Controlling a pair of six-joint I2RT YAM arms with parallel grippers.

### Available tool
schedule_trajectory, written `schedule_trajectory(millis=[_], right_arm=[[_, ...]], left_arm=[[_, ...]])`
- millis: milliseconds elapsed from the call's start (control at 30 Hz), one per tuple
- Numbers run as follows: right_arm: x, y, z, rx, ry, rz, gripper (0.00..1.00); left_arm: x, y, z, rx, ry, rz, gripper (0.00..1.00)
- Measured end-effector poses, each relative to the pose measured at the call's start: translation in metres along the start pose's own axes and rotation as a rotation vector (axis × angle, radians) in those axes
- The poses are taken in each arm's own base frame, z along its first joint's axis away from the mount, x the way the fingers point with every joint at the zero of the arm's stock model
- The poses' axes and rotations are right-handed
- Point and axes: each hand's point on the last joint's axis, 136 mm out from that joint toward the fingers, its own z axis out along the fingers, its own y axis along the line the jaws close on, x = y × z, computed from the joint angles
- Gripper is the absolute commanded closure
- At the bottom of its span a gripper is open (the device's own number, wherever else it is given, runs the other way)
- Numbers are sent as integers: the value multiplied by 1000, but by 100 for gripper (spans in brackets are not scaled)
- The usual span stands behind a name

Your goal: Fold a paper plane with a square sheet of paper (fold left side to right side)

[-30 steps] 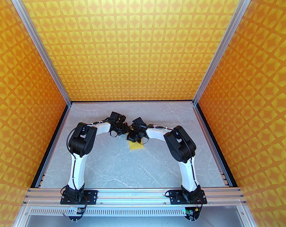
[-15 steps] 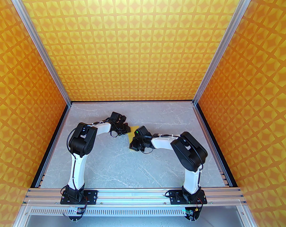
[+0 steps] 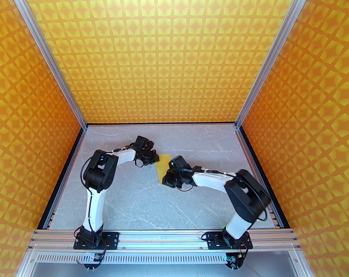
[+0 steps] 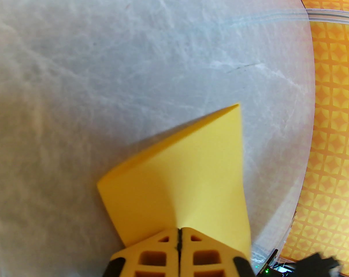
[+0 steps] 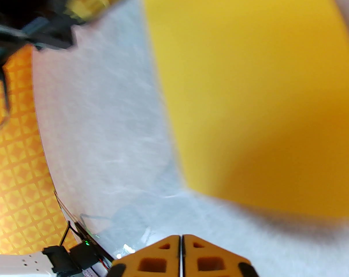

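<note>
1. Grey marble-look surface, boxed in on three sides by orange-yellow star-patterned walls, with aluminium posts at the back corners.
2. Aluminium rail runs along the near edge and carries both arm bases.
3. Square sheet of paper, plain yellow, sits mid-surface between the two tools. The left wrist view shows it doubled over with a fold edge along one side.
4. Left tool has its fingers pressed together on one edge of the sheet, and the paper fans out from the seam.
5. Right tool is closed with nothing between its fingers. The sheet lies just ahead of it, apart from the tips, and that view is blurred.
6. From the top view, the right wrist covers the near end of the sheet and the left wrist covers its far-left corner.
</note>
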Motion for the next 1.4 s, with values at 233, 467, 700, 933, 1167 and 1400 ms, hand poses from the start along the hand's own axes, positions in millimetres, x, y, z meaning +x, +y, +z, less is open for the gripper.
schedule_trajectory(millis=[233,467,700,933,1167,1400], right_arm=[[-31,-24,-31,80,-108,-2,57],[-39,-50,-30,121,-113,44,58],[-36,-66,-14,131,-71,75,58],[-33,-62,-4,86,-40,76,58],[-32,-56,2,39,-18,81,59],[-36,-41,1,-32,-20,85,60]], left_arm=[[-3,-54,-46,58,-75,81,99],[53,-47,-26,13,21,86,100],[89,-25,-3,-49,104,64,100],[91,-17,4,-68,112,56,100],[93,-11,9,-81,121,48,100],[94,-9,9,-83,123,46,100]])
